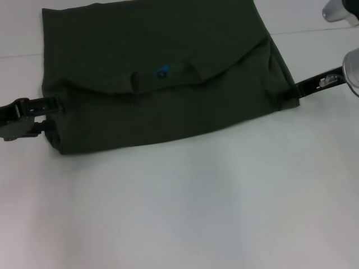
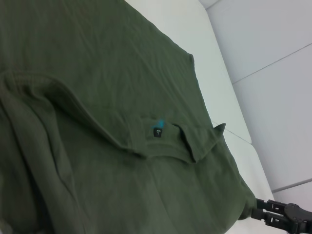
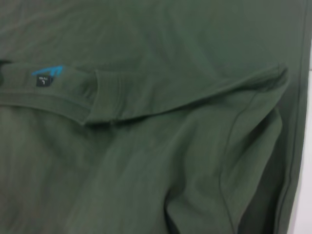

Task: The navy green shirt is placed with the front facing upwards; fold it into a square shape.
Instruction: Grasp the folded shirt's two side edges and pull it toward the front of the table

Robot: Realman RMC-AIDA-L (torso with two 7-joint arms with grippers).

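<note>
I see the navy green shirt [image 1: 162,73] folded at the table's [image 1: 185,207] far edge, blue neck label [image 1: 162,71] showing (size L, other writing unreadable). Left gripper [image 1: 51,105] and right gripper [image 1: 296,88] reach to opposite side edges; jaws I cannot tell.

Navy green shirt [image 1: 162,67]: far edge cut off by head view's top border; chest print hidden, only plain fabric and folded-over collar showing. Neck label [image 3: 44,80]: size L, other text too small to read. Left gripper [image 1: 47,106]: tips buried in shirt's left edge, finger gap not discernible. Right gripper [image 1: 297,89]: tips meet shirt's right edge, state unclear; arm cut off by frame.
</note>
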